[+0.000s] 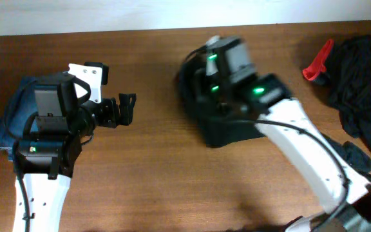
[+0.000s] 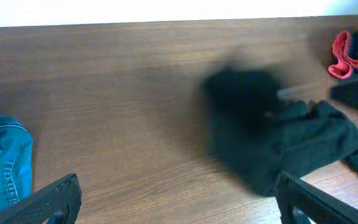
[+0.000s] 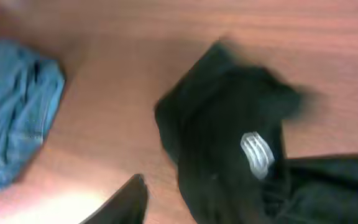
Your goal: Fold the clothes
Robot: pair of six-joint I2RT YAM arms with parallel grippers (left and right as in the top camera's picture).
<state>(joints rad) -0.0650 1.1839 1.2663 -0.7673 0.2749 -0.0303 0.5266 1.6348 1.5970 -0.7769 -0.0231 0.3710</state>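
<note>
Closest to the overhead camera was your right arm (image 1: 301,142), which reached from the near right edge across the table (image 1: 153,180) and ended over the black shirt (image 1: 214,125). This shirt lay in a crumpled heap near the middle of the table, a little toward the far side, and it was not spread at all. In the right wrist view it looked blurred, with its small white logo (image 3: 257,155) turned up, and only one finger (image 3: 129,199) of the right claw (image 1: 219,71) showed at the lower edge. For this reason I cannot tell if that claw was open, closed or already pinching the cloth. Your left claw (image 2: 178,186) stood with its fingers wide apart and nothing between them. It pointed toward the shirt but was well apart from it, over bare wood. Behind the left arm lay the blue jeans (image 1: 11,109), which are not part of the work. A second heap of black clothes (image 1: 366,77) waited at the far right corner beside a red thing (image 1: 317,61). I judge that the folding itself was not yet begun, and the step in hand was to take the shirt and lay it flat. For the next move you would need a sure hold on a hem or a shoulder with the right claw. The left claw should then come near to take the opposite side, so the cloth can be pulled open.
</note>
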